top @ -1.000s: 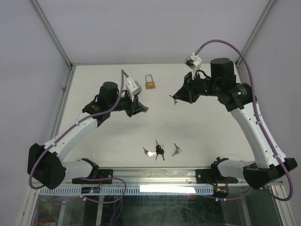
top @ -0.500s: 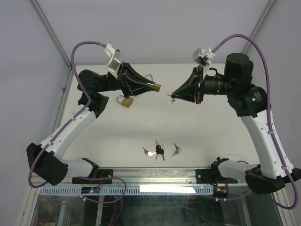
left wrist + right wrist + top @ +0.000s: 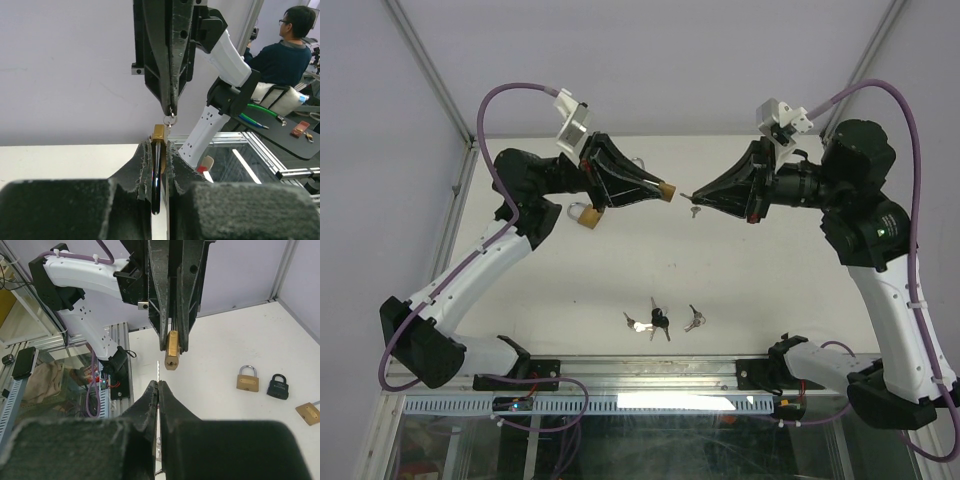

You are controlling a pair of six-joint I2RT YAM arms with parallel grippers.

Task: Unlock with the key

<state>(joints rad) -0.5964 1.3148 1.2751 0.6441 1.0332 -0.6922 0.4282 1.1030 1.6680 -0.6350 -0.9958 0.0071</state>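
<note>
Left gripper (image 3: 657, 190), as I view it, is clamped on the brass padlock (image 3: 667, 190) in mid-air above the desk's (image 3: 760, 290) middle. Right gripper (image 3: 693, 197) pinches the key (image 3: 685, 197), tip facing the padlock, close by.

The white table (image 3: 740, 280) carries loose keys (image 3: 658, 320) near its front edge. Farther back lie a brass padlock (image 3: 248, 379) and, just beside it, a black padlock (image 3: 277, 386).
</note>
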